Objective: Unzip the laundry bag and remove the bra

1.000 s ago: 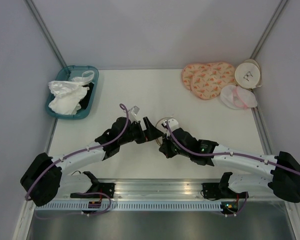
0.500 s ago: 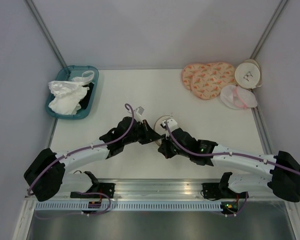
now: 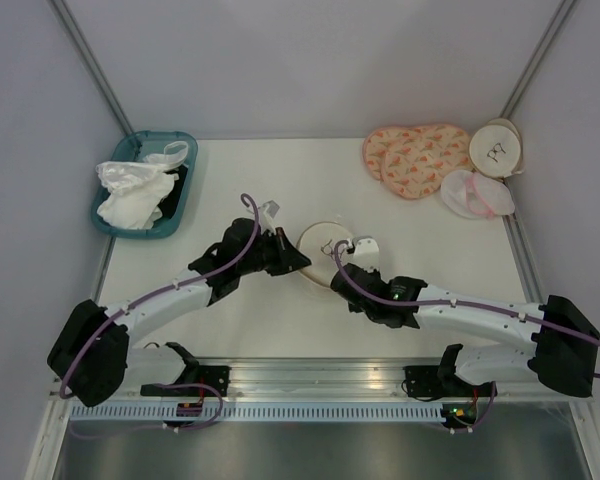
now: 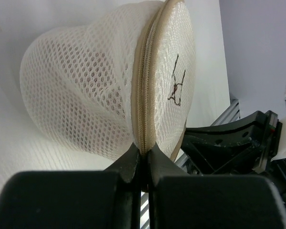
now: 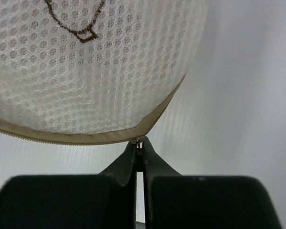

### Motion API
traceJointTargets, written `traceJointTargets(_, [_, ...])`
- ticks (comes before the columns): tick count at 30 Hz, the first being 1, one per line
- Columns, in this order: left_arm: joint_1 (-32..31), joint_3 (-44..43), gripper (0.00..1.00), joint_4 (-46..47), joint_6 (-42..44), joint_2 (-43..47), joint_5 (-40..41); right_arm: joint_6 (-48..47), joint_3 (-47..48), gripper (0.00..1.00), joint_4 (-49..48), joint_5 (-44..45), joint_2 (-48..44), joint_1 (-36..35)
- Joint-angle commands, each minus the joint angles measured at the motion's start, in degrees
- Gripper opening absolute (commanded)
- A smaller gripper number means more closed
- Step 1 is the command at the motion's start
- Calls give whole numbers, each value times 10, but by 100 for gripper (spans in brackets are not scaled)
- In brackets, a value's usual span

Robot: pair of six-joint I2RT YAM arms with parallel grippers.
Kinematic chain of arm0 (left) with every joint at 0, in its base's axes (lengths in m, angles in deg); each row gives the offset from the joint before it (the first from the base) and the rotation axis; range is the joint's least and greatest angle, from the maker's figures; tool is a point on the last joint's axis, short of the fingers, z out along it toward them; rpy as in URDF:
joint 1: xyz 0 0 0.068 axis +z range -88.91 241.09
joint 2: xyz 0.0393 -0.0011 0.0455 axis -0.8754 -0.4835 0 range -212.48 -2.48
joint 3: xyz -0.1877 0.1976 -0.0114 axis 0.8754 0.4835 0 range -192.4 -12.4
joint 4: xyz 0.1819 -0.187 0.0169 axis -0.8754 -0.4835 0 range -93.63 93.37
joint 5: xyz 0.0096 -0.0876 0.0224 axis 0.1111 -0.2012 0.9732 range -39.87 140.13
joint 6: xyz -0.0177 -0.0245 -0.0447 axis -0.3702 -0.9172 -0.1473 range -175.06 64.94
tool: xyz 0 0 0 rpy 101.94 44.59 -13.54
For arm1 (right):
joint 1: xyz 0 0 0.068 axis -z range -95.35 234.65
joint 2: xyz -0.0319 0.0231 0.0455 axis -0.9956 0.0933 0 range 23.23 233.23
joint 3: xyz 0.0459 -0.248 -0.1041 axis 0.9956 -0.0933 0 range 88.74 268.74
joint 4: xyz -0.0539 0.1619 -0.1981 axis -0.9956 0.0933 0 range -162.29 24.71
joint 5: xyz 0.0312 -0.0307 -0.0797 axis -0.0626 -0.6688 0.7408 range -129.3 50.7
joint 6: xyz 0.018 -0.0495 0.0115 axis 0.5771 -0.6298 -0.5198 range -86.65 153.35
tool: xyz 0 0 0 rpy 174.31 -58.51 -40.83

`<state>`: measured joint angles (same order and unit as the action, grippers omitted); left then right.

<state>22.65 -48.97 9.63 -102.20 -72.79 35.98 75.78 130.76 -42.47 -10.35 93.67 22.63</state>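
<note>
Bag: round cream mesh laundry bag [image 3: 323, 243], frame centre, zipper apparently closed.
Left gripper [image 4: 143, 151]: clamped on its rim.
Right gripper [image 5: 139, 146]: pinching the zipper pull [image 5: 139, 140].
Your remainder: unzipping, bra removal.

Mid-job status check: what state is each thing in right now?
laundry bag: zipped along the visible rim, pinched by both grippers.
left gripper: shut on the bag's zipper rim.
right gripper: shut on the zipper pull.
teal bin: holding white cloths.
</note>
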Motion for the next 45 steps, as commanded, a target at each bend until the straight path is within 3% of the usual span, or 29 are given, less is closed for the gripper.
traceJointTargets(1, [32, -65, 2, 29, 84, -30, -36, 23, 35, 0, 104, 135, 17, 16])
traceJointTargets(6, [53, -176, 2, 58, 127, -127, -123, -23, 49, 0, 43, 94, 8, 16])
traceJointTargets(7, [54, -191, 14, 55, 131, -155, -123, -24, 49, 0, 29, 88, 2, 17])
traceJointTargets(9, [57, -223, 55, 39, 131, -171, -118, -32, 48, 1, 20, 73, -2, 17])
traceJointTargets(10, [57, -224, 95, 32, 122, -173, -107, -35, 47, 0, 14, 67, -6, 16])
traceJointTargets(11, [56, -220, 100, 28, 115, -168, -97, -40, 44, 1, 9, 61, -7, 16])
traceJointTargets(14, [55, -166, 100, 14, 78, -123, -44, -50, 27, 0, -23, 22, -17, 16])
traceJointTargets(18, [25, -53, 100, 24, 17, -52, -7, -85, 9, 0, -79, -34, -30, 17])
traceJointTargets(21, [-11, -4, 100, 42, -20, -13, 4, -120, -13, 0, -163, -151, -56, 16])
traceJointTargets(25, [-30, 18, 99, 78, -59, -2, 6, -153, -24, 0, -232, -246, -65, 16])
traceJointTargets(32, [-66, -25, 98, 94, -58, -58, -4, -162, -17, 1, -260, -287, -40, 17])
traceJointTargets(35, [-67, -20, 67, 118, -59, -75, -13, -158, -19, 0, -256, -287, -37, 17])
traceJointTargets(36, [-67, -16, 39, 122, -60, -76, -12, -158, -21, 0, -254, -288, -39, 16])
traceJointTargets(37, [-67, -14, 25, 120, -60, -75, -10, -156, -23, 0, -252, -287, -41, 16])
traceJointTargets(39, [-67, -11, 6, 107, -57, -68, 5, -154, -26, 0, -243, -287, -44, 17])
traceJointTargets(45, [-60, -24, 2, 59, -24, -39, 43, -120, -19, 0, -146, -251, -24, 9])
